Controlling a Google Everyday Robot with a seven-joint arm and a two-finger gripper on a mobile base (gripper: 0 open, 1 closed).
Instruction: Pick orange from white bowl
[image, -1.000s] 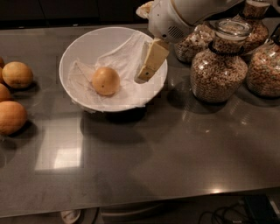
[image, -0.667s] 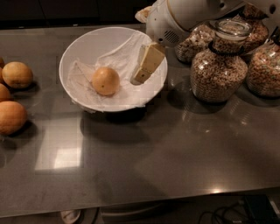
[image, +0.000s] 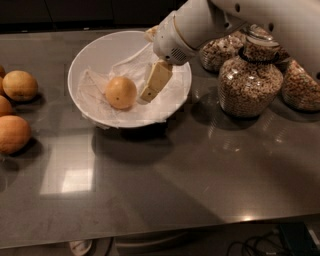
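The orange (image: 120, 92) lies in the white bowl (image: 92, 52), on the crumpled white sheet (image: 165, 102), a little left of the bowl's middle. The bowl stands at the back of the grey counter. My gripper (image: 152, 85) hangs from the white arm that comes in from the upper right. It is inside the bowl, just right of the orange and close to it. Its cream fingers (image: 158, 77) point down and left.
Several duller orange fruits (image: 19, 85) lie at the counter's left edge. Round glass jars of cereal (image: 247, 82) stand right of the bowl, under the arm. The counter's front edge runs along the bottom.
The arm has moved left and down. The gripper has gone deeper into the bowl and nearer to the orange. The orange has not moved.
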